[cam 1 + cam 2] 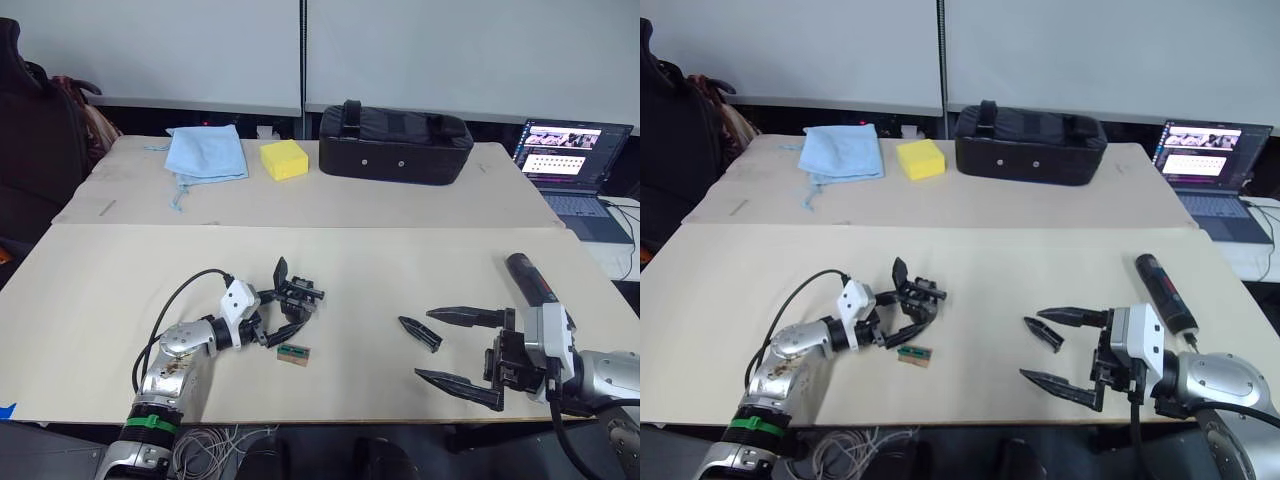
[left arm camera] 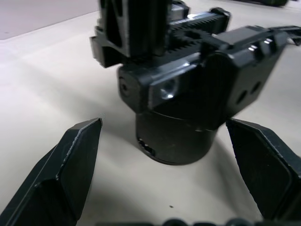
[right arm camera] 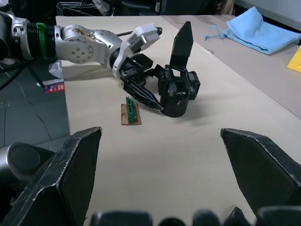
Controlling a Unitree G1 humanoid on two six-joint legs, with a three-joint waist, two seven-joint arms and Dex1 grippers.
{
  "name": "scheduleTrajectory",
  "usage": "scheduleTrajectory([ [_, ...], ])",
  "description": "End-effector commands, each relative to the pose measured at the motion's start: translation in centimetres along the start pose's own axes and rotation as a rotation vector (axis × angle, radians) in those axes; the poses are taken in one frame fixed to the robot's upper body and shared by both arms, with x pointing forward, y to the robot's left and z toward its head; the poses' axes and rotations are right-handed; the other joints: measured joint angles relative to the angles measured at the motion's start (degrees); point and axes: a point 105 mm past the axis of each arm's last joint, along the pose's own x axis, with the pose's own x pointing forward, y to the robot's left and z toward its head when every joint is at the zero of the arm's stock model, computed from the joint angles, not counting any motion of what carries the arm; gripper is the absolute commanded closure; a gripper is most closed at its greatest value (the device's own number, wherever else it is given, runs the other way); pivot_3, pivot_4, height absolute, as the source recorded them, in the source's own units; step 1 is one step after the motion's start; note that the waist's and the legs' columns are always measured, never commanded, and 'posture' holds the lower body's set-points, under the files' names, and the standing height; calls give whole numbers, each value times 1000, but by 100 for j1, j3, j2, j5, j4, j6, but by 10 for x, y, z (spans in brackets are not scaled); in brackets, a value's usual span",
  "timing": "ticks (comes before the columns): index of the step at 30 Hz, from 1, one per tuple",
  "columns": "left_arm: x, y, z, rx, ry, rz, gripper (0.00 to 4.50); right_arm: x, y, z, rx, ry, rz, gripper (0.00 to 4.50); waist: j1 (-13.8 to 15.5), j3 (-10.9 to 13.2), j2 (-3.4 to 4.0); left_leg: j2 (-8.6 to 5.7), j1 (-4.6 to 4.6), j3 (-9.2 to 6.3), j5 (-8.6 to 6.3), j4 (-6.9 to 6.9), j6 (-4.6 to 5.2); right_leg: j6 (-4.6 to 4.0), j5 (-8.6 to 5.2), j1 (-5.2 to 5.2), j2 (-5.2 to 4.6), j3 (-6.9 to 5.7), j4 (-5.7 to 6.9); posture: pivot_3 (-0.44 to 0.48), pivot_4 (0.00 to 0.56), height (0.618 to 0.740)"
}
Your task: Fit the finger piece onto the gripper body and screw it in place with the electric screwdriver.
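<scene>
- Gripper body [image 1: 298, 296] is a chunky black block with toothed racks on a round base, standing on the table [image 1: 330, 260], matte pale wood.
- Left gripper [image 1: 281, 303] is spread wide around it, not touching.
- Finger piece [image 1: 420, 333], a small pointed wedge, lies well right of the body, between the right gripper's [image 1: 452, 347] wide-apart fingers.
- Screwdriver [image 1: 528, 279], a smooth black cylinder, lies farther right.
- Tiny green block [image 1: 293, 352] sits just beside the body.

One gripper body [image 1: 297, 296], finger piece [image 1: 420, 333], screwdriver [image 1: 530, 279] (two grippers).
</scene>
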Motion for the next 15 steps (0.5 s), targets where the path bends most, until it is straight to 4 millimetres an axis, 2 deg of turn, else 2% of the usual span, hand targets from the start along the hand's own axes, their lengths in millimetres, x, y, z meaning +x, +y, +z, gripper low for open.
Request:
scheduleTrajectory([
  [1,9,-9,-11,-30,34,-17,22,1,1,7,-21,-17,-3,0,11,-1,2,0,8,0,0,0,-1,0,0,9,0,0,-1,0,150,740],
  [8,23,-16,-15,-50,37,-37,22,4,2,6,-19,-23,-7,0,56,-19,33,-8,24,-3,-3,0,-3,2,-2,40,-12,-3,-14,0,150,740],
  [15,31,-15,-5,-35,39,-36,22,4,1,6,-21,-27,-8,0,68,-21,36,-11,28,-6,-5,0,-2,5,-3,51,-17,-7,-17,0,150,740],
])
